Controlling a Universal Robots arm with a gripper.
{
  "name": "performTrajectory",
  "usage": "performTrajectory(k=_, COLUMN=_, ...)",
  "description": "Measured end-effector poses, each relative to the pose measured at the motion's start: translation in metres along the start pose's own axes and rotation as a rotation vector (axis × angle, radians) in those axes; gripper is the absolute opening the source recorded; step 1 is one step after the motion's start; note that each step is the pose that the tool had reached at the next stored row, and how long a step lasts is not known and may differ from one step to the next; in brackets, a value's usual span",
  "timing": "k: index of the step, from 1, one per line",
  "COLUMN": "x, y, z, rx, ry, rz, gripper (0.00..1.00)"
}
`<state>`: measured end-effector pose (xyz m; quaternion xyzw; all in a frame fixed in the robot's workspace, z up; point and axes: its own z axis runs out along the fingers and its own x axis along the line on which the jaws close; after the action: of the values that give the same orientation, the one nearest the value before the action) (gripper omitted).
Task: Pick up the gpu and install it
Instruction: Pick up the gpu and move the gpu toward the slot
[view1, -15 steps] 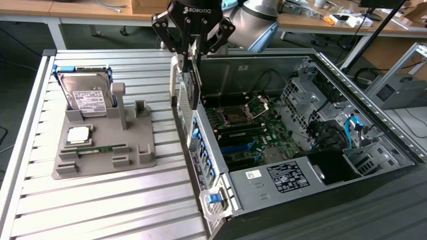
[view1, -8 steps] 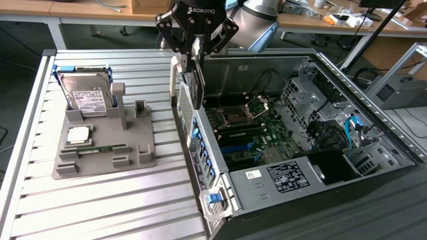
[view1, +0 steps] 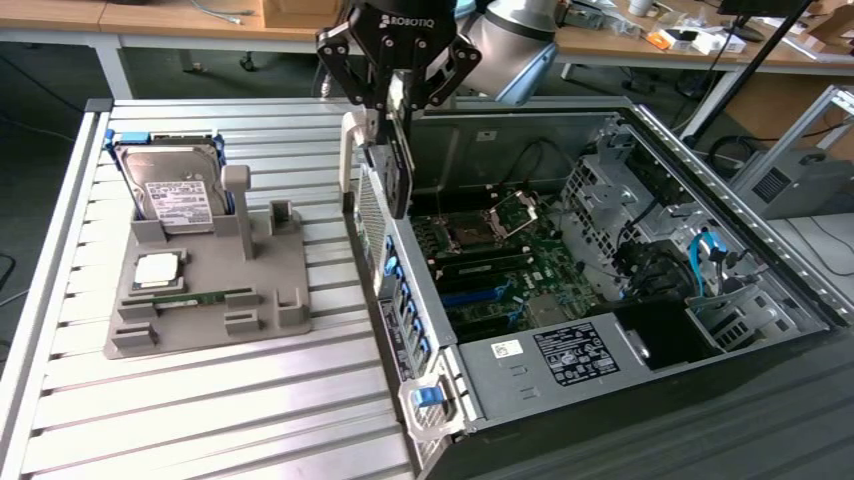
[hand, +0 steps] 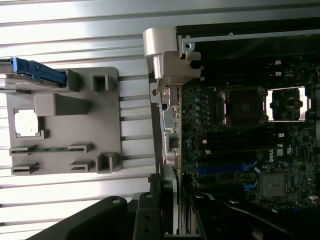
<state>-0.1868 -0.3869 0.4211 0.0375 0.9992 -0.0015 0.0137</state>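
Grip: end effector (view1: 396, 103), black with two fingers pointing down, is pinching the gpu (view1: 398, 165) by its flat faces near the upper edge.
Place of the gpu: hanging on edge below the fingers, off the counter (view1: 200, 410), over the wall of the computer case (view1: 534, 135) that faces the grey holder (view1: 200, 315).
Wrist view: the gpu (hand: 171, 192) shows edge-on as a thin strip with a silver side running out from the end effector (hand: 172, 220); it lines up with the case wall, beside the motherboard (hand: 225, 145) rather than over its middle.
Seating: the card sits in no slot; the blue slots (view1: 474, 297) lie open and apart from it.
Case: lying on its side with the panel off, at the exterior view's right, its open processor socket (view1: 481, 235) near the board's middle.
Holder contents: a hard drive (view1: 174, 195) with a white label stands upright in the rear cradle, a square processor chip (view1: 156, 268) lies flat in front of it, and a narrow memory stick (view1: 187, 297) lies on edge in its groove nearer the front.
Counter: ribbed aluminium slats carry the holder at the exterior view's left, just beside the case.
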Motion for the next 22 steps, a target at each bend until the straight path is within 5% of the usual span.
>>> performTrajectory(k=22, x=-0.0064, y=0.0001, z=0.0003, rx=0.0001, ry=-0.0001, rz=0.0, gripper=0.27)
